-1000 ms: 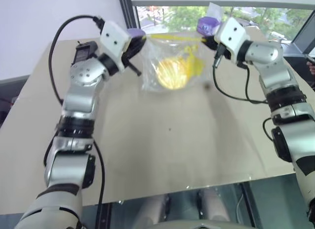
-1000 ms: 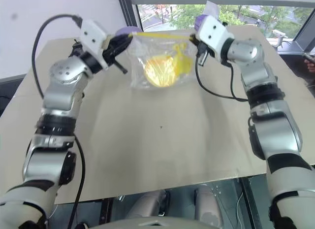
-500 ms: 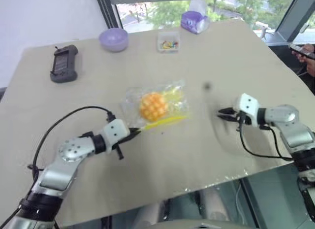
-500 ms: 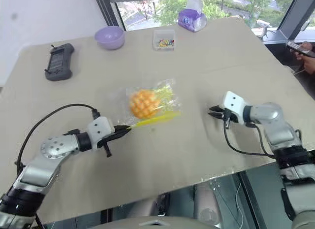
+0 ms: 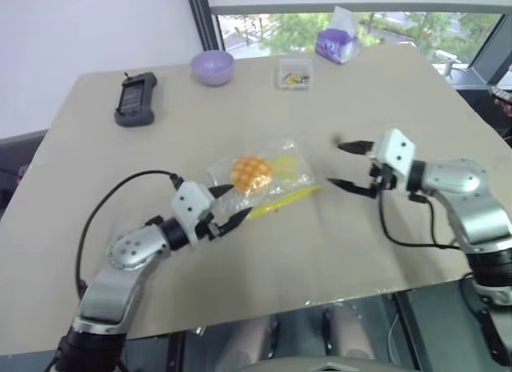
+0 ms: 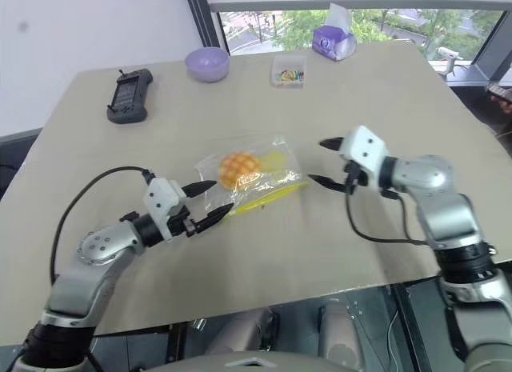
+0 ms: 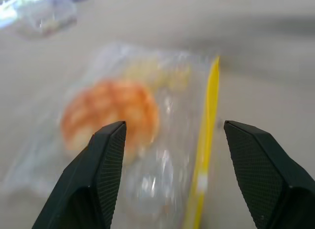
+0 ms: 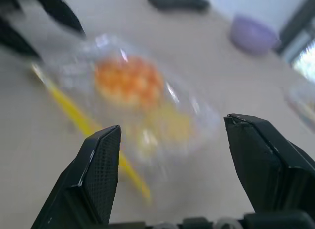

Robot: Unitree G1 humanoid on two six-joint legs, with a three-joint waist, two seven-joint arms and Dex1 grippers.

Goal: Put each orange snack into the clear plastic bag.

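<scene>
Beige table (image 5: 264, 260); far edge: black handheld device (image 5: 134, 98), lilac bowl (image 5: 212, 68), small clear box (image 5: 294, 74), purple tissue pack (image 5: 338, 44).

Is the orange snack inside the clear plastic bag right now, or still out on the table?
Inside. The orange snack lies under the crinkly film of the clear plastic bag, which rests flat on the table.

Bright daylight comes from the window (image 5: 336, 20). Both wrist views are blurry; the bag (image 7: 162, 140) looks smeared.

No readable text, label, brand, number or sign appears on any object in these views of the table.
</scene>
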